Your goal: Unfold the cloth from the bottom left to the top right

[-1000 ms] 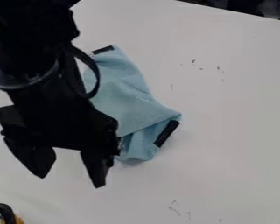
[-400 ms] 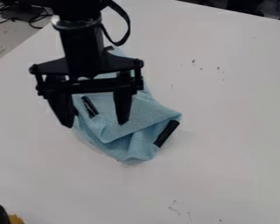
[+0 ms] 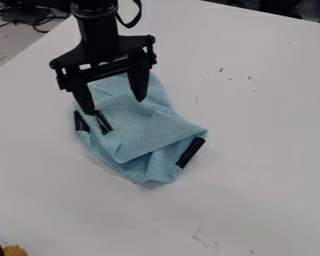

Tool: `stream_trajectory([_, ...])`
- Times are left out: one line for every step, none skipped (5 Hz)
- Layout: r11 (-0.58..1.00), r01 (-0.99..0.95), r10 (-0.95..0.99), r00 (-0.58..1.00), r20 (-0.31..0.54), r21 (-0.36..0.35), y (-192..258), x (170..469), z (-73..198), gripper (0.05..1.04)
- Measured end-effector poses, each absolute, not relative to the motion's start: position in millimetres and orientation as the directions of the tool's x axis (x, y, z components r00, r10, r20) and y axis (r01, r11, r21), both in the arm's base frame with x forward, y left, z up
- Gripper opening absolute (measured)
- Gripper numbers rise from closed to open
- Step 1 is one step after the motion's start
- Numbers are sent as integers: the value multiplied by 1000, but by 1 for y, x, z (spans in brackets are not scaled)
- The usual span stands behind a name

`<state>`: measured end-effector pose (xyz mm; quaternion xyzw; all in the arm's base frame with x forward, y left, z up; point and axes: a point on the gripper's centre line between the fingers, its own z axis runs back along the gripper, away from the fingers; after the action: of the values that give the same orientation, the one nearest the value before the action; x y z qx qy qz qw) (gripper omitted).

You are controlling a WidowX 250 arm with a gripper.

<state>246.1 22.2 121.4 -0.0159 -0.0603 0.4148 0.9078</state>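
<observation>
Though it's creased, the cloth (image 3: 137, 133) stretches lower right.

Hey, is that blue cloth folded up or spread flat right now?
Still partly folded: the cloth lies bunched on the table, with creases and overlapping layers near its lower edge.

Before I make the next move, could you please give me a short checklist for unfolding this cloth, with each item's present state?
1. Gripper open for a grasp: ok, its fingers stand well apart.
2. Cloth laid flat: not ok, folds overlap in its lower part.
3. Gripper at the cloth's lower left edge: not ok, it hangs over the upper part.
4. Fingertips touching the cloth: cannot tell.
5. Yellow-orange item clear of the cloth: ok, it lies apart at the bottom left.
</observation>
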Motion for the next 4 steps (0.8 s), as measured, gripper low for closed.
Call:
stream_trajectory([614, -779, 788, 614, 46, -124, 47, 263, 96, 1001])
stream_trajectory([629, -775, 777, 630, -3, -62, 55, 275, 78, 1001])
stream_trajectory([631, -770, 774, 634, 2, -92, 68, 281, 66, 1001])
stream_trajectory([634, -769, 770, 637, -24, -81, 73, 288, 55, 1001])
